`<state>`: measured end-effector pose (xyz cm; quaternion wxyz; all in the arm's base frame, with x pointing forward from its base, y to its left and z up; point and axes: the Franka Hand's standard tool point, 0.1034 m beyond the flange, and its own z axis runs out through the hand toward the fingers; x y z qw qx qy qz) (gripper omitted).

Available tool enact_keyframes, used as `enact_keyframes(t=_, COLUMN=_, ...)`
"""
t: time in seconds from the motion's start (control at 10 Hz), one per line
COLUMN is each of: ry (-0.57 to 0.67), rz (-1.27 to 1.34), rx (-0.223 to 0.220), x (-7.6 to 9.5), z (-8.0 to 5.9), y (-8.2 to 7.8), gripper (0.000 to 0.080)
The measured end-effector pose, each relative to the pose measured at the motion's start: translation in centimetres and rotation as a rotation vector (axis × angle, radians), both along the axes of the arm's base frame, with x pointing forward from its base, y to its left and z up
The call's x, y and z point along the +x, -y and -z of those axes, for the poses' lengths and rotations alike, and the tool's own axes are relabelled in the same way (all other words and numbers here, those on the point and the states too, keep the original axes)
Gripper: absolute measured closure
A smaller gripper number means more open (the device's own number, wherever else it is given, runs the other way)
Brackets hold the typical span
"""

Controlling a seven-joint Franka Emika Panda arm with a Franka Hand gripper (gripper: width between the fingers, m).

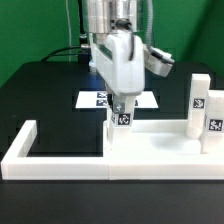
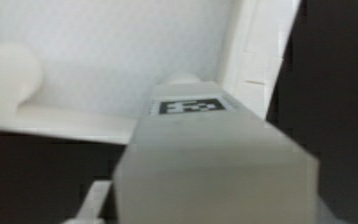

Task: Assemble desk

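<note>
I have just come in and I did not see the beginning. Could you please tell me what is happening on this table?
A robot arm is putting together a small white desk. Its gripper is lowered over the tabletop and appears to hold one tagged leg upright, at the tabletop's corner on the exterior view's left. Two more legs stand at the exterior view's right. A white border frame surrounds the work area, and the marker board lies behind the arm.

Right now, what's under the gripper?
The gripper is shut on a small white leg with a tag, standing over the tabletop. Whether the leg's foot touches the tabletop can't be seen. Behind it lies the marker board, partly covered by the arm.
</note>
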<state>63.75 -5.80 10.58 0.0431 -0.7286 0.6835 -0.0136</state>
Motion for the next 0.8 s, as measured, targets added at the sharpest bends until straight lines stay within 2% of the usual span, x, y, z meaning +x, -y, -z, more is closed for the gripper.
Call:
enact_keyframes(t=0.2, ry=0.022, rz=0.243, rx=0.072, x=-0.2, z=0.1, y=0.2, gripper=0.0509)
enact_keyframes(t=0.3, ry=0.022, rz=0.328, rx=0.090, x=-0.2, z=0.1, y=0.3, gripper=0.0509)
enact_keyframes(t=0.5, ry=0.020, rz=0.353, rx=0.092, x=-0.2, z=0.1, y=0.0, gripper=0.0504)
enact_keyframes(t=0.6, ry=0.012, rz=0.257, rx=0.070, x=-0.3, z=0.1, y=-0.2, gripper=0.0504)
enact_keyframes(t=0.7, ry=-0.009, rz=0.119, rx=0.030, x=-0.3, z=0.2, y=-0.8, gripper=0.0291)
enact_keyframes(t=0.8, ry=-0.003, rz=-0.035, rx=0.010, x=-0.2, z=0.2, y=-1.2, gripper=0.0194)
